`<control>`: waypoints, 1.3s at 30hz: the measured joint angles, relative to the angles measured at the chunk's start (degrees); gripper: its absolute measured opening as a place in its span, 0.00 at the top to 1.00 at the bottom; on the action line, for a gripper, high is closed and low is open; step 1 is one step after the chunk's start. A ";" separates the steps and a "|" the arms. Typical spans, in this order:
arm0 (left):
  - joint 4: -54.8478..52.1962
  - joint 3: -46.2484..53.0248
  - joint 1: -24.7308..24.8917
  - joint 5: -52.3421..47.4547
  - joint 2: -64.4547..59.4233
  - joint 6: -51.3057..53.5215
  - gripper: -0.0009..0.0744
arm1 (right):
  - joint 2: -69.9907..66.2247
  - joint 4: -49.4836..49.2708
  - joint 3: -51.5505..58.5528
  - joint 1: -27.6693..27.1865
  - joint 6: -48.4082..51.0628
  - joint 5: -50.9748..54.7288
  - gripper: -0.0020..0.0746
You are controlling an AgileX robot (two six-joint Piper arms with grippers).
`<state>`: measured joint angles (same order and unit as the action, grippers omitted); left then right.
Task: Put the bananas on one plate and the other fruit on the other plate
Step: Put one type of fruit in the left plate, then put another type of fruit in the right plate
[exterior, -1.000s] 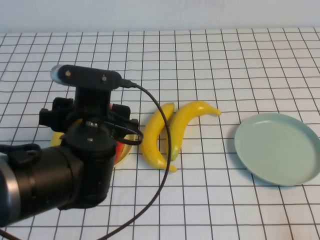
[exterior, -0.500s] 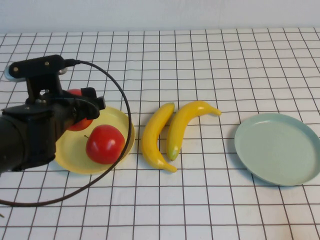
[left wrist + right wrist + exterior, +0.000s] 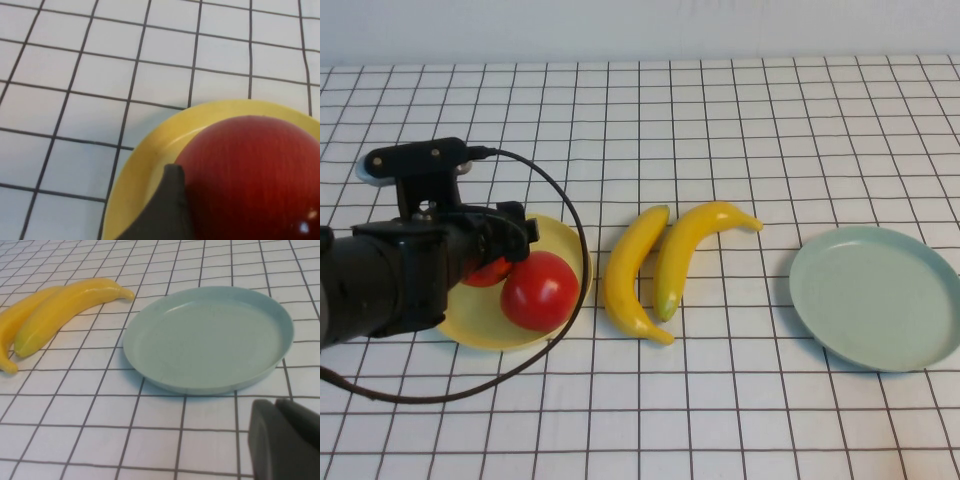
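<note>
Left gripper (image 3: 505,245): spread wide over the yellow plate (image 3: 565,250), grasping nothing as far as the arm lets me see.
Right gripper (image 3: 285,440): closed, empty, near the blue-green plate (image 3: 876,297).
Apples: front one (image 3: 540,290) on the yellow plate; the second (image 3: 488,270) mostly hidden (probably there too).
Bananas (image 3: 655,265): on the table (image 3: 740,420) between the plates, touching.

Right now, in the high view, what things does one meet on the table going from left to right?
Left hand over the yellow plate → front apple → left banana → right banana → blue-green plate. The right hand is outside this view; the second apple overlaps the arm, so I leave it out.
</note>
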<state>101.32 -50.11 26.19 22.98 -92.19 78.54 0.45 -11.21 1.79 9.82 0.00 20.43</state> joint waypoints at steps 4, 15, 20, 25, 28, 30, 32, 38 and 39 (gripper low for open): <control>0.00 0.00 -0.14 -0.70 0.00 0.89 0.10 | 0.00 0.00 0.00 0.00 0.00 0.00 1.00; 0.00 0.00 -0.28 -1.72 0.81 0.97 0.10 | 0.00 0.00 0.00 0.00 0.00 0.00 1.00; 0.00 0.00 -0.28 -1.49 5.91 1.95 0.10 | 0.00 0.00 0.00 0.00 0.00 0.00 1.00; 0.00 0.17 -0.28 1.01 14.05 7.84 0.10 | 0.00 0.00 0.00 0.00 0.00 0.00 1.00; 0.00 1.43 -0.18 2.15 19.60 10.23 0.21 | 0.00 0.00 0.00 0.00 0.00 0.00 1.00; 0.00 2.88 0.17 2.40 23.62 10.48 0.40 | 0.00 0.00 0.00 0.00 0.00 0.00 1.00; 0.00 5.05 0.85 2.27 27.20 10.22 0.70 | 0.00 0.00 0.00 0.00 0.00 0.00 1.00; 0.00 10.50 1.90 3.22 37.22 9.41 0.96 | 0.00 0.00 0.00 0.00 0.00 0.00 1.00; 0.00 11.34 1.90 3.63 38.89 9.41 0.97 | 0.00 0.00 0.00 0.00 0.00 0.00 1.00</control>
<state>101.32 -38.77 28.10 26.62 -53.30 87.95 0.45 -11.21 1.79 9.82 0.00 20.43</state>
